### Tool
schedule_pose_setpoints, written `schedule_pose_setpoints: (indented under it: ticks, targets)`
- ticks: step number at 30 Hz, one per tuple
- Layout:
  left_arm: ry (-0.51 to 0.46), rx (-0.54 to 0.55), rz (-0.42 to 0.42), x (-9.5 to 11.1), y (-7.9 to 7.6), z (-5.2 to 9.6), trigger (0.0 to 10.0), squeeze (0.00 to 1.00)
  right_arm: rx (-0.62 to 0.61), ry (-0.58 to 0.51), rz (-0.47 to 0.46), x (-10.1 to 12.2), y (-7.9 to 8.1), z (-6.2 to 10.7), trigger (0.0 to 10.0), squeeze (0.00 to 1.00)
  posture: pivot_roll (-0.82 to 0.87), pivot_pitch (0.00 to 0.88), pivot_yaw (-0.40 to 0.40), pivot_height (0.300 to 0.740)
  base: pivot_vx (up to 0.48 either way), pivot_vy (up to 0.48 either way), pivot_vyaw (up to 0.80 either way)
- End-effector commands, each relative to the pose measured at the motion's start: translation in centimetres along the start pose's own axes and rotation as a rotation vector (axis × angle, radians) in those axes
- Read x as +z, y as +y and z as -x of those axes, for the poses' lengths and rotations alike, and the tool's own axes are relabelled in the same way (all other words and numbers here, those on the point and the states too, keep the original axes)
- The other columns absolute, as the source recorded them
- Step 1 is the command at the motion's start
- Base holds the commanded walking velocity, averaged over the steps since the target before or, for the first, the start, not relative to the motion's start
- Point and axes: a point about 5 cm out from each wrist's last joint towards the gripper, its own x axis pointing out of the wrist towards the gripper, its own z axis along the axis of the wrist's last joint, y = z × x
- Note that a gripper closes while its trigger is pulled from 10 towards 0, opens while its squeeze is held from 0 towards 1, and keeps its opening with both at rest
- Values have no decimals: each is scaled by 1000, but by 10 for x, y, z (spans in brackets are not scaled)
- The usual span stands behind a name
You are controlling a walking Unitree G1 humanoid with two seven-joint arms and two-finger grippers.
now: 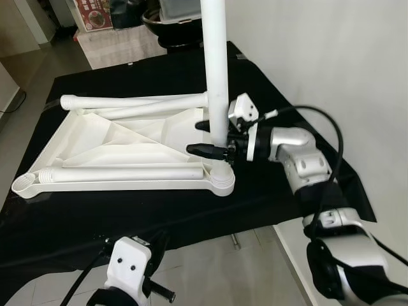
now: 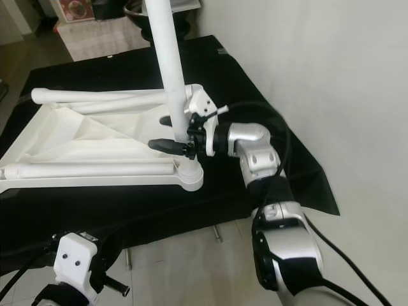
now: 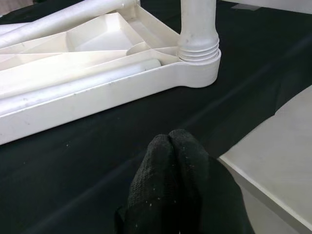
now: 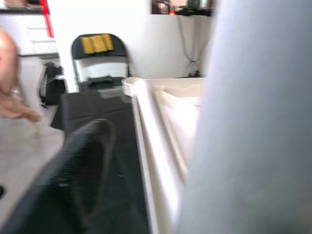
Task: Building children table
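Nearest me, my left gripper (image 3: 178, 161) is hanging near the worktop (image 1: 127, 220) edge with its fingers pressed together on nothing. Farther on, my right gripper (image 1: 213, 137) is open around the upright white leg (image 1: 215, 76), which is standing in the corner socket of the upturned white tabletop (image 1: 115, 150) lying on the black-covered worktop.

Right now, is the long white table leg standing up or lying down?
Standing up. The long white plastic leg rises straight from the corner socket of the upside-down white tabletop, with the right gripper around it.
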Motion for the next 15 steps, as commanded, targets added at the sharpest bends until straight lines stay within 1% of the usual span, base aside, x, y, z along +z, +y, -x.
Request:
schedule_pose_setpoints:
  ticks: [1, 2, 4, 5, 6, 7, 8, 11, 12, 13, 14, 15]
  targets:
    - [3, 9, 0, 2, -2, 3, 0, 0, 106, 1, 16, 5, 2, -13, 10000, 1000, 97, 131, 50, 740, 0, 0, 0]
    - [3, 9, 0, 2, -2, 3, 0, 0, 106, 1, 16, 5, 2, -13, 10000, 1000, 97, 131, 50, 740, 0, 0, 0]
    - [4, -7, 10, 3, -4, 4, 0, 0, 184, 54, 23, 2, 3, -13, 10000, 1000, 102, 136, 47, 740, 0, 0, 0]
    - [4, -7, 10, 3, -4, 4, 0, 0, 184, 54, 23, 2, 3, -13, 10000, 1000, 102, 136, 47, 740, 0, 0, 0]
    - [2, -8, 17, 4, -5, 5, 7647, 0, 220, 72, 20, 0, 5, -14, 10000, 0, 106, 142, 45, 740, 0, 0, 0]
    - [2, -8, 17, 4, -5, 5, 7647, 0, 220, 72, 20, 0, 5, -14, 10000, 0, 106, 142, 45, 740, 0, 0, 0]
    - [0, -11, 21, 4, -6, 6, 10000, 0, 241, 83, 10, -1, 5, -15, 10000, 0, 106, 144, 44, 740, 0, 0, 0]
    - [-1, -11, 22, 5, -7, 7, 10000, 0, 256, 85, 12, -3, 6, -17, 10000, 0, 109, 146, 43, 740, 0, 0, 0]
    - [-1, -12, 24, 6, -8, 8, 10000, 0, 271, 81, 5, -4, 6, -19, 2000, 0, 112, 147, 40, 740, 0, 0, 0]
    - [-1, -12, 24, 6, -8, 8, 10000, 0, 271, 81, 5, -4, 6, -19, 2000, 0, 112, 147, 40, 740, 0, 0, 0]
    - [-1, -12, 25, 6, -9, 8, 10000, 0, 285, 77, -5, -5, 6, -21, 0, 0, 113, 146, 39, 740, 0, 0, 0]
    - [-1, -13, 26, 6, -9, 9, 10000, 0, 289, 74, -4, -6, 6, -21, 0, 0, 113, 146, 39, 740, 0, 0, 0]
